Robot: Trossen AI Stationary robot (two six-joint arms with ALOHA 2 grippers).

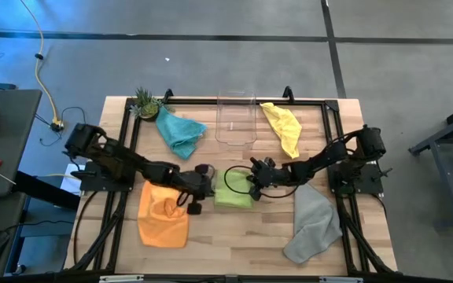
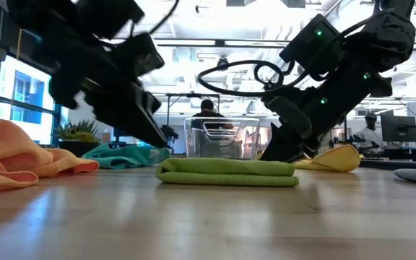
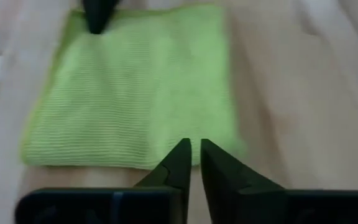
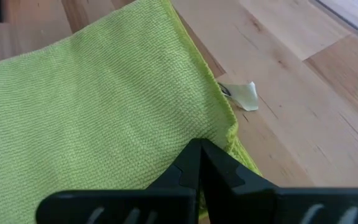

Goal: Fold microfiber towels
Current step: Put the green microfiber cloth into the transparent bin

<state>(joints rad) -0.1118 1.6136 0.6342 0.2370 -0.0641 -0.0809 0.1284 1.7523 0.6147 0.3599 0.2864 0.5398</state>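
The lime green towel (image 1: 233, 196) lies folded into a flat pad on the table's middle (image 2: 226, 172). My left gripper (image 3: 196, 152) hovers just above its left edge, its fingers a narrow gap apart with nothing between them. My right gripper (image 4: 199, 152) is shut at the towel's right edge. An orange towel (image 1: 163, 214) lies crumpled at the near left. A teal towel (image 1: 181, 132) lies at the far left and a yellow one (image 1: 283, 127) at the far right. A grey towel (image 1: 313, 224) lies at the near right. My right gripper rests its shut fingertips (image 4: 191, 163) on the top layer of the folded green towel, close to its right edge (image 4: 219, 134) and near the corner with the white tag. It slants down from the table's right. The towel lies flat on the table; whether cloth is pinched, I cannot tell.
A clear plastic bin (image 1: 236, 118) stands at the far middle, between the teal and yellow towels. A small spiky plant (image 1: 146, 102) sits at the far left corner. Bare wood (image 1: 234, 244) lies along the near edge between the orange and grey towels.
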